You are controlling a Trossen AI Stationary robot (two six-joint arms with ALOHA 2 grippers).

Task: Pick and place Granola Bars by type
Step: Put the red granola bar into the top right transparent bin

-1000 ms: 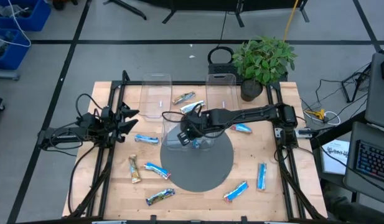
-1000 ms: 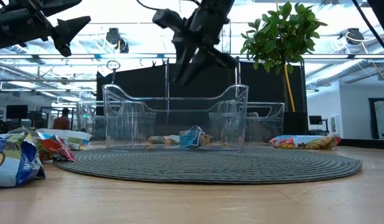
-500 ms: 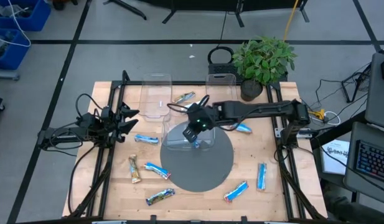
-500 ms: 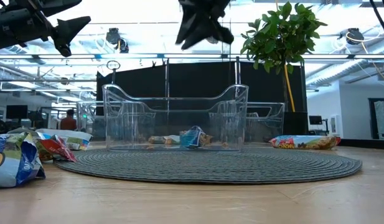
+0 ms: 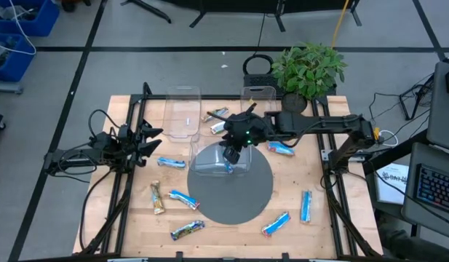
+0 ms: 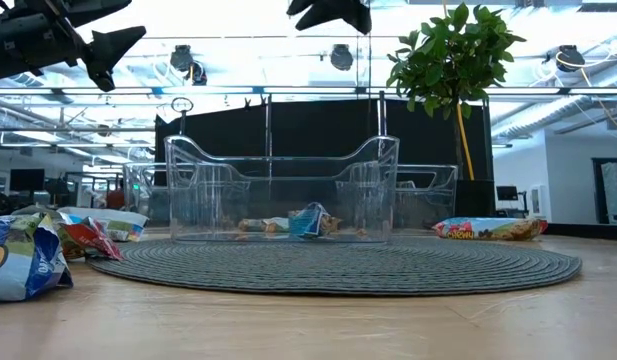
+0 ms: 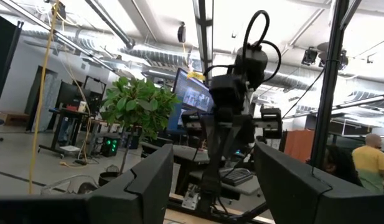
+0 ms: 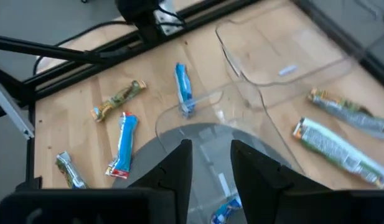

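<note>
The right gripper hangs high above the clear bin on the grey mat, its jaws a little apart and empty. A blue bar lies in that bin almost straight below the jaws. Two bars lie just behind the jaws beside two more bins, long axes slanting across the tabletop. A blue bar lies close to the jaws' outer side, long axis roughly crosswise. The right arm is nearer all of these.

The left gripper waits at the left edge, jaws part open and empty; a blue bar lies just ahead of it.

About ten bars show: six bright blue, the rest tan, green or silvery. Three bins.
</note>
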